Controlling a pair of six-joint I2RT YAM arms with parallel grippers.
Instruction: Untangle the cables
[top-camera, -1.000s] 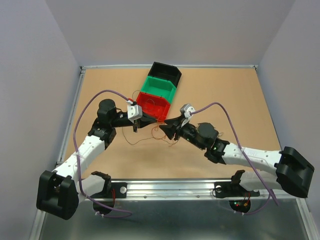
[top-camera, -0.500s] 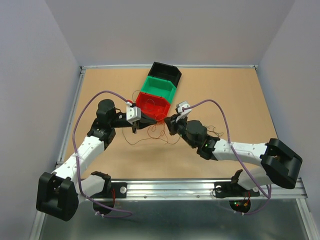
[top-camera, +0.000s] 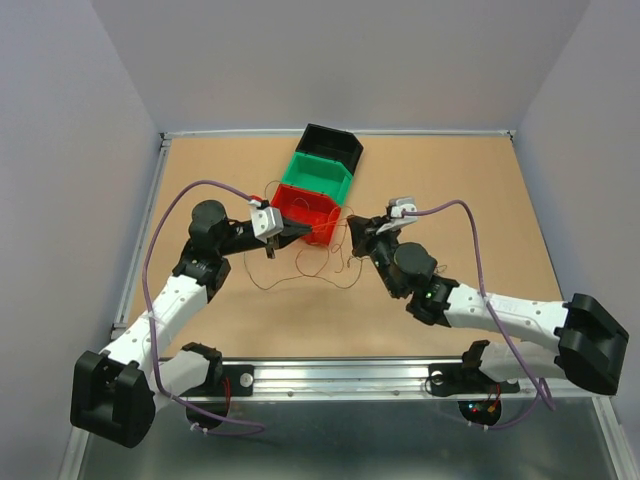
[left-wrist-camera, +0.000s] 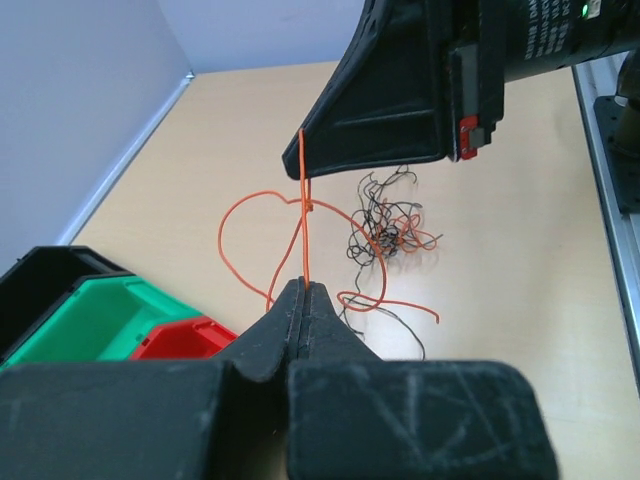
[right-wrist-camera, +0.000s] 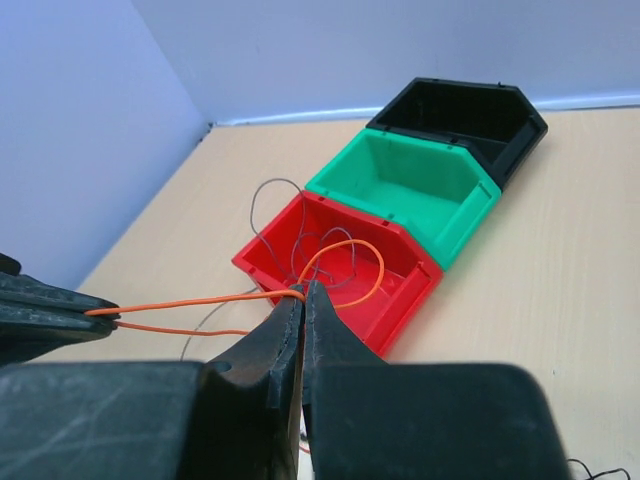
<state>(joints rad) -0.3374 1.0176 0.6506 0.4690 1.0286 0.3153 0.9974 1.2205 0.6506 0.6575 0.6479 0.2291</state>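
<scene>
The cables are a small tangle of dark, red and orange hair-thin wires (top-camera: 322, 262) lying on the table between the arms, seen from the left wrist as a dark knot (left-wrist-camera: 385, 225). My left gripper (top-camera: 299, 231) (left-wrist-camera: 303, 286) is shut on an orange wire (left-wrist-camera: 302, 235). That wire runs taut to my right gripper (top-camera: 351, 227) (right-wrist-camera: 304, 290), which is shut on the same orange wire (right-wrist-camera: 190, 300). Past the right jaws the wire curls in a loop (right-wrist-camera: 345, 270) over the red bin. Both grippers hover just in front of that bin, a short way apart.
A red bin (top-camera: 308, 211) (right-wrist-camera: 400, 290), a green bin (top-camera: 322, 177) (right-wrist-camera: 420, 185) and a black bin (top-camera: 333, 147) (right-wrist-camera: 470, 110) stand in a row at the middle back. A thin grey wire (right-wrist-camera: 318, 245) lies in the red bin. A grey wall (right-wrist-camera: 90, 150) rises on the left.
My right gripper has shut on the orange wire and moved up and to the right, pulling it taut. The left gripper stays shut, shifted slightly.
</scene>
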